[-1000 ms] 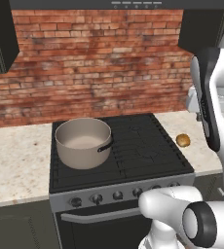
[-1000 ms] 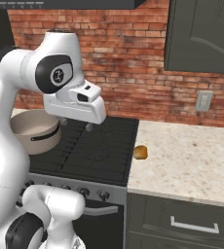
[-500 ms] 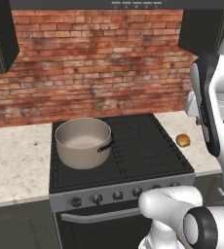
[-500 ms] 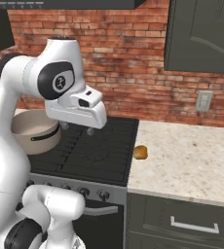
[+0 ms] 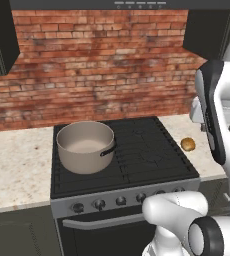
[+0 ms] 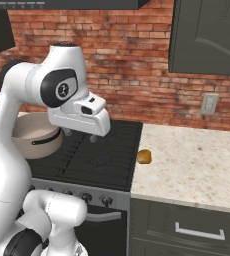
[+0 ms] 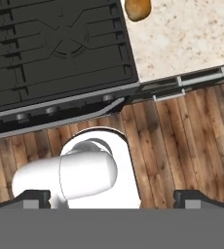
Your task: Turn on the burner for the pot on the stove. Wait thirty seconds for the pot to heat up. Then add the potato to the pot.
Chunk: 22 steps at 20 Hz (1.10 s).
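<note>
The grey-beige pot stands on the front left burner of the black stove. The golden-brown potato lies on the speckled counter just right of the stove. My gripper hangs open and empty, high above the floor just in front of the stove. The row of dark knobs runs along the silver front strip below it.
A speckled counter stretches right of the stove, and another lies to its left. A brick wall with an outlet rises behind. Dark cabinets hang overhead. Wooden floor lies in front.
The hand has sunk a little and the arm has shifted slightly. Pot and potato stay where they were. The gripper remains open.
</note>
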Motion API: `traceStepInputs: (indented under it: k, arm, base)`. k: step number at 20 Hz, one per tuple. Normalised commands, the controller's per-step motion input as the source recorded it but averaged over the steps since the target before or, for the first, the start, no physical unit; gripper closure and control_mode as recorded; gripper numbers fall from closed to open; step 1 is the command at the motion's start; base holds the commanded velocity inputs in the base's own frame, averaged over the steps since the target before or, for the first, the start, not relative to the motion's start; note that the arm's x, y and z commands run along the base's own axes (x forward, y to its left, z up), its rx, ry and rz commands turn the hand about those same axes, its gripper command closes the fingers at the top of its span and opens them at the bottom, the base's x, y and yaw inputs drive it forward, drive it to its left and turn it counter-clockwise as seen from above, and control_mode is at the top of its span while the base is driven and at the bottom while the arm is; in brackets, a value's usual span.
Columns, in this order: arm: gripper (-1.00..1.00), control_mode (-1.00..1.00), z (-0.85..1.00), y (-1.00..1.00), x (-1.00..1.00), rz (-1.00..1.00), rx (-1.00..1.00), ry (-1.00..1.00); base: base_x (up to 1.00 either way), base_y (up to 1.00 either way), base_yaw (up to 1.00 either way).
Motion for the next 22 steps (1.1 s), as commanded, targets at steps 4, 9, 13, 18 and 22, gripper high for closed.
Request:
traceStepInputs:
  k: [4, 9, 13, 18, 22]
  arm:
    - [-1.0, -1.0, -0.08, -0.01, 0.13, -0.01, 0.0, 0.0]
    - [-1.0, -1.0, -0.03, -0.02, 0.2, 0.0, 0.0, 0.0]
    - [-1.0, -1.0, -0.03, -0.13, 0.11, 0.0, 0.0, 0.0]
    - [-1.0, -1.0, -0.09, -0.1, 0.16, 0.0, 0.0, 0.0]
    - [-1.0, -1.0, -0.13, -0.04, 0.13, 0.0, 0.0, 0.0]
  base:
    - [0.0, 0.0, 0.0]
    - [0.0, 0.0, 0.0]
    - [0.0, 0.0, 0.0]
    - [0.0, 0.0, 0.0]
    - [0.0, 0.0, 0.0]
